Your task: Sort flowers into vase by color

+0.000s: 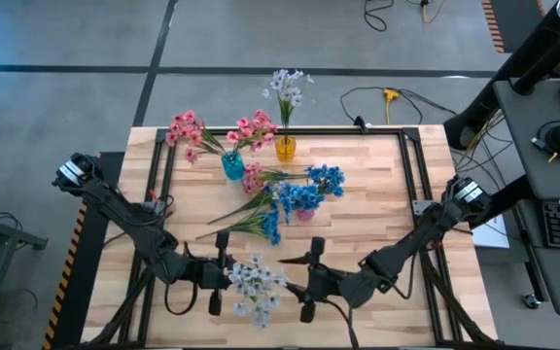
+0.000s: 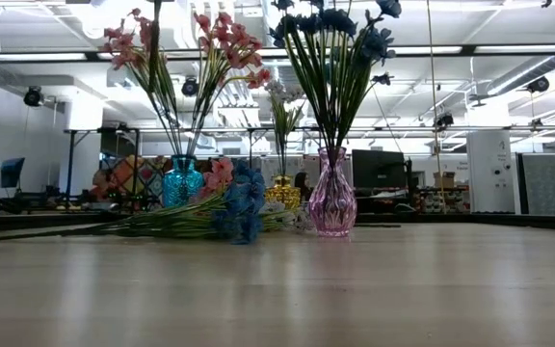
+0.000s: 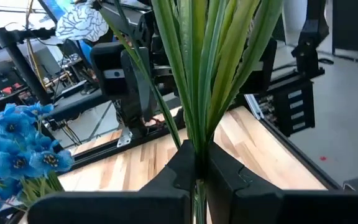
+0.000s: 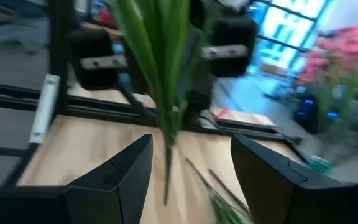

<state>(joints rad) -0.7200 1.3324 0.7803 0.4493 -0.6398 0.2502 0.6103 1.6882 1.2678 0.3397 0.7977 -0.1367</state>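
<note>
A white-lavender spray (image 1: 254,283) stands lifted over the table's near middle, between my two grippers. My left gripper (image 1: 233,277) is shut on its green stems (image 3: 197,118). My right gripper (image 1: 296,282) faces it from the right, open, its fingers on either side of the stems (image 4: 166,124) without touching. At the far side, a teal vase (image 1: 232,165) holds pink flowers, a yellow vase (image 1: 286,149) holds white-lavender ones, and a pink vase (image 2: 332,204) holds blue ones. Loose pink and blue sprays (image 1: 253,212) lie flat on the table. My left gripper pinches the spray's bundled stems low down (image 3: 197,157) between its two fingers. The fingers come level from the table's left and lie across the stems. The spray stands upright and lifted clear; leaves and blooms (image 3: 79,22) rise above the fingers, and the stem end (image 4: 165,198) hangs free.
The wooden table (image 1: 377,204) has a black metal frame (image 1: 411,165) along its edges. The loose sprays (image 2: 162,224) lie just in front of the teal and yellow vases, to the left of the pink one. A yellow-plugged cable (image 1: 389,97) lies on the floor beyond the far edge.
</note>
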